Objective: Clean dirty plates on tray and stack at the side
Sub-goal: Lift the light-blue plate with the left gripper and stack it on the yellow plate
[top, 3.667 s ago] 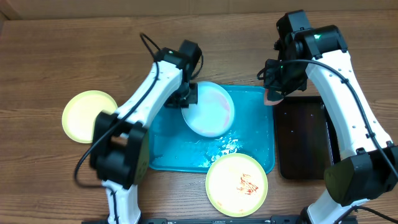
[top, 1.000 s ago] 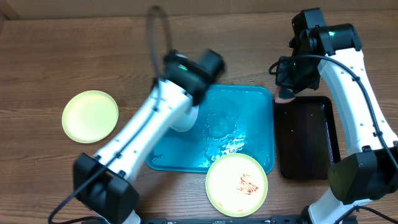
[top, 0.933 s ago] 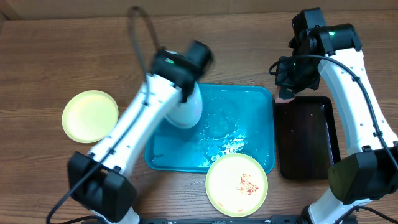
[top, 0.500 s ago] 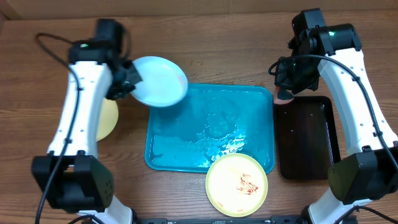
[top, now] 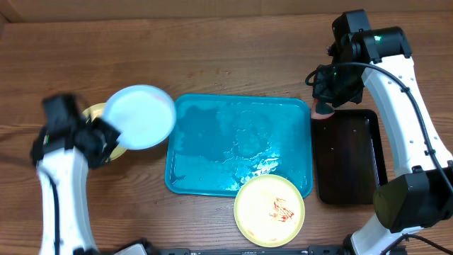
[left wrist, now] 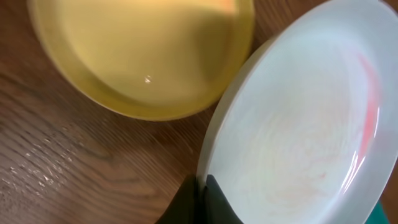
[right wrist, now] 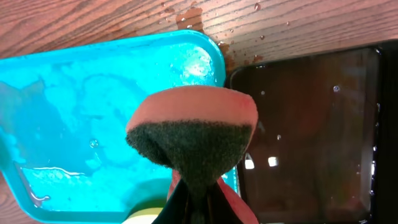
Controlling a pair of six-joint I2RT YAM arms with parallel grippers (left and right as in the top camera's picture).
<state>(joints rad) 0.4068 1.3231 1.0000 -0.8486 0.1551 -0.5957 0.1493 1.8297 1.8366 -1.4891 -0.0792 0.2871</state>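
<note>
Counter (top: 233,57): brown wood grain; carries everything listed below.
Tray (top: 205,163): turquoise, rectangular with rounded corners, at the middle of the counter. Its floor is wet and glistening and has no plate lying flat inside it.
Black tray (top: 350,156): smaller and dark, just beside the tray's right rim. Its surface is wet.
Smeared yellow plate (top: 270,210): round, with red sauce marks at its centre. It overlaps the tray's near right corner, partly over the rim and partly over the counter.
Blue plate (top: 141,117): pale, with a faint pink streak near one edge. It is held tilted to the left of the tray, overlapping the plate beneath; whether the two touch cannot be told.
Plain yellow plate (left wrist: 137,56): clean-looking, flat on the counter at far left, partly covered from above by the blue plate and partly by the left hand.
Left hand (left wrist: 200,199): blurred from above; fingers pinched tight on the blue plate's rim.
Right hand (right wrist: 196,190): above the gap between the two trays, fingers clamped on the sponge.
Sponge (right wrist: 193,130): pink body with a dark green scouring face, squeezed narrow where it is gripped.
</note>
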